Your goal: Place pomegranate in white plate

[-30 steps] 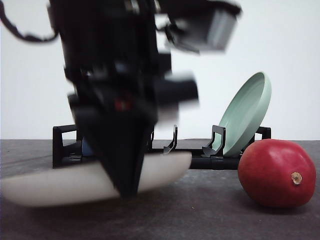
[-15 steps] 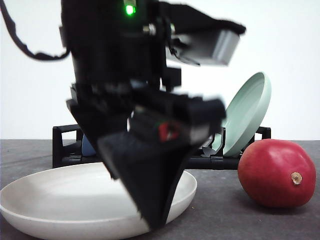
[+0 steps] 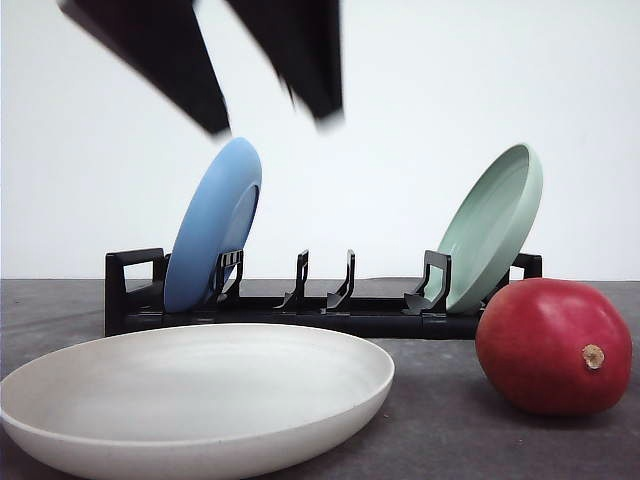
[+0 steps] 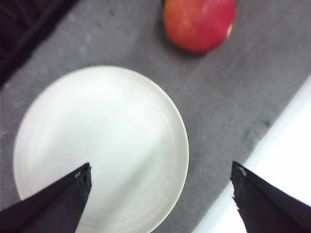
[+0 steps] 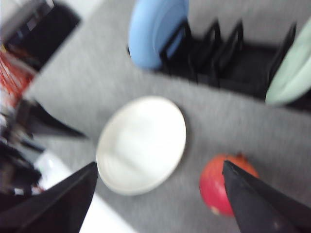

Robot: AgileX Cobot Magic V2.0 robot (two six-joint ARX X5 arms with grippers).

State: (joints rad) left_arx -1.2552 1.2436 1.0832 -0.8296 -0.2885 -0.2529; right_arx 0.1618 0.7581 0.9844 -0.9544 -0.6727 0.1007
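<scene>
1. The pomegranate [image 3: 554, 346] lay on the grey mat, just right of the white plate [image 3: 196, 400], not touching it.
2. The left gripper [image 4: 160, 194] hung above the plate, jaws spread wide, holding nothing.
3. The right gripper [image 5: 160, 199] was likewise wide apart and empty.

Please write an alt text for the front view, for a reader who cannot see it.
A white plate lies empty on a dark grey table, with a red pomegranate on the table to its right, apart from it. Behind them, a black dish rack holds a blue plate and a pale green plate; two blurred black gripper fingers hang above.
</scene>
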